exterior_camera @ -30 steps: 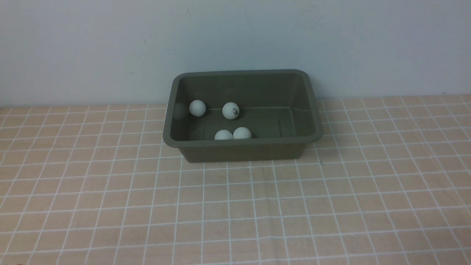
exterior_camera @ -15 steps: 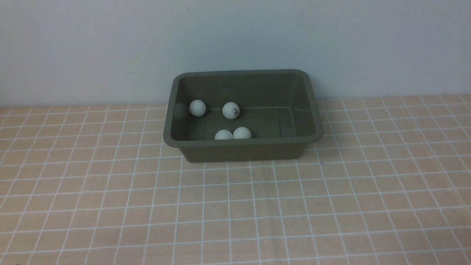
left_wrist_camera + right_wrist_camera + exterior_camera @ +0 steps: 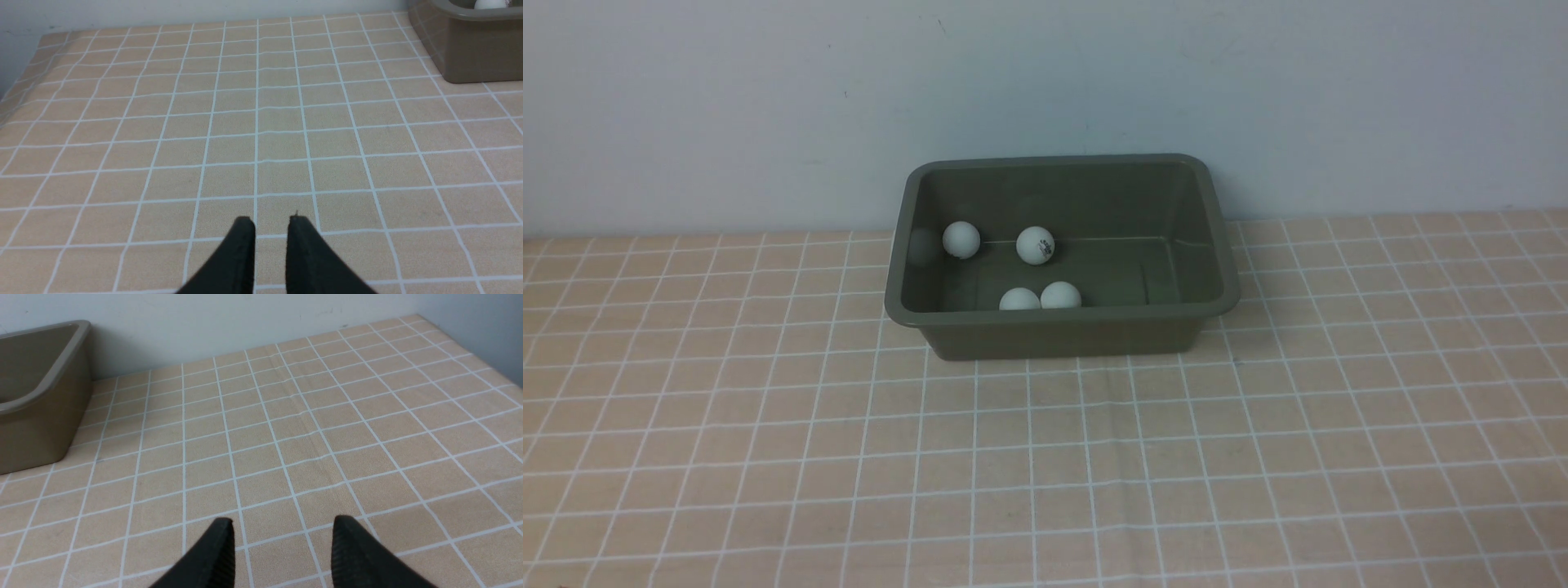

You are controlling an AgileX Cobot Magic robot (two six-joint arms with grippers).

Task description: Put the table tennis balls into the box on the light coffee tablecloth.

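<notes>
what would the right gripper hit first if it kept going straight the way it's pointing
Most likely just the light coffee tablecloth and, past it, the wall. The right gripper, open and empty, points across bare cloth; the box sits off to one side of that line.

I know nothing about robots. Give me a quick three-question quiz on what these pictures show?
1. How many table tennis balls lie inside the box?
2. True or false: a ball is lying loose on the light coffee tablecloth.
3. Which gripper's jaws stand wider apart: A) left gripper, B) right gripper?

Key: 1) four, one with a dark logo; 2) false; 3) B, and neither holds anything.
</notes>
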